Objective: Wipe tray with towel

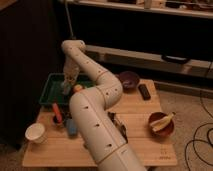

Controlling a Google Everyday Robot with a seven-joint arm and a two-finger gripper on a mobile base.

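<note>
I am hovering my gripper low inside the green tray at the tabletop's far-left corner. Whether it is clenched or released, I cannot tell. Wiping sideways, I am risking knocking the orange thing beside it, or shoving the tray over the left edge.

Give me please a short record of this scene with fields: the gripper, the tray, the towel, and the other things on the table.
gripper: gripper low over the middle of the green tray
tray place: back left of the wooden table
towel: cannot be made out
by the gripper: small orange thing
bowls: purple bowl at the back; red bowl at the right, holding a banana
cup: white cup at the front left
also: black bar-shaped thing beside the purple bowl
</note>
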